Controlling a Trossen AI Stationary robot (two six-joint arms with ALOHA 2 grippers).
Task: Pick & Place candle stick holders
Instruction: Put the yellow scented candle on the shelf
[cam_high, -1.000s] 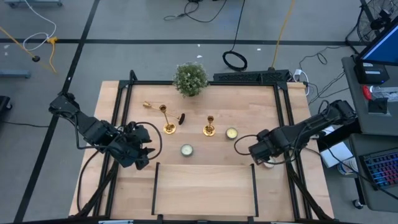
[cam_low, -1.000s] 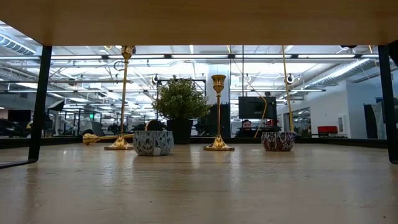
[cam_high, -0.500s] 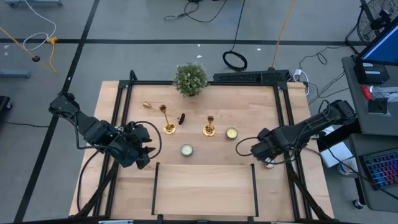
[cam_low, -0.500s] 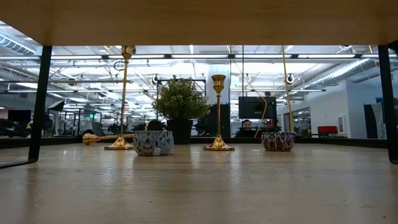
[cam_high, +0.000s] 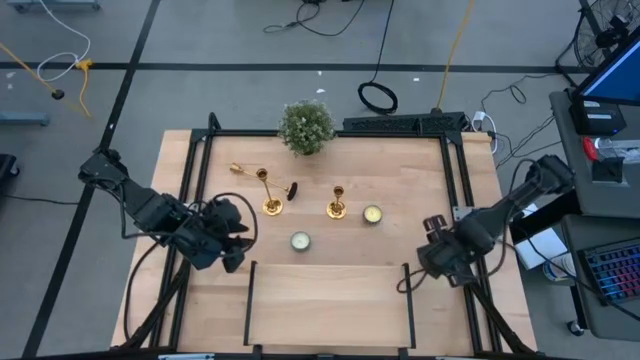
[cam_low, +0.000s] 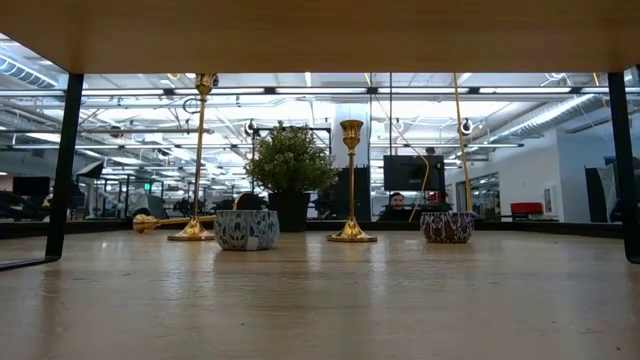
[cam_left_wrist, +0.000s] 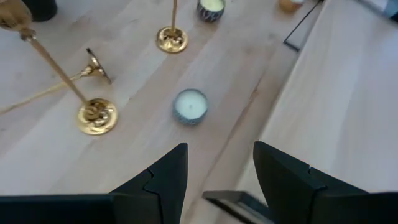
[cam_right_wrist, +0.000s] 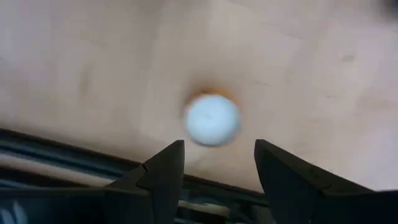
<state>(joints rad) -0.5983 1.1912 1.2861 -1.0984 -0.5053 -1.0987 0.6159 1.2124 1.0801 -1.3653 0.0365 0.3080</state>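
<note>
Shiny brass candle stick holders (cam_high: 337, 203), flared bases, slim stems, on pale wooden table (cam_high: 330, 300); left pincer (cam_left_wrist: 216, 163) and right pincer (cam_right_wrist: 217, 163) spread, empty.

- No text, label, brand, number or sign is legible in any view.
</note>
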